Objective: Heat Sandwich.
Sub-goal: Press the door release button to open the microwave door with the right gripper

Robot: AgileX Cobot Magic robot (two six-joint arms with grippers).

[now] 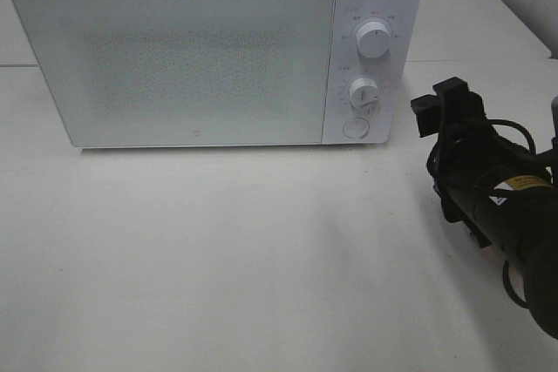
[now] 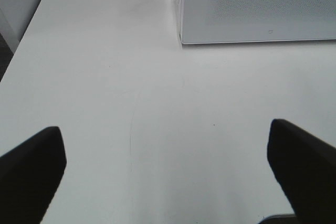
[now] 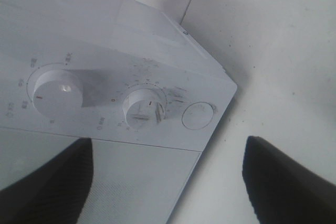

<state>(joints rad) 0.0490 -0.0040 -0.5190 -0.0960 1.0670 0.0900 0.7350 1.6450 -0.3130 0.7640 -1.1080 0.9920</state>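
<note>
Sandwich unseen; oven door shut
Left pincer (image 2: 165, 153) spread wide above the white worktop (image 2: 105, 77); white boxy microwave (image 1: 200, 58), upper centre, closed, so the sandwich may sit inside, I cannot tell; right pincer (image 1: 441, 104), right edge, parted and empty beside two round white dials (image 1: 364, 93): setting them likely remains.

Black tool (image 1: 438, 102), arm (image 1: 514, 224); looped cables (image 1: 521, 135); yellow label (image 1: 524, 183)

White microwave (image 1: 200, 50) with dotted door (image 1: 183, 58), white table (image 1: 218, 259), black tool (image 1: 439, 104)
</note>
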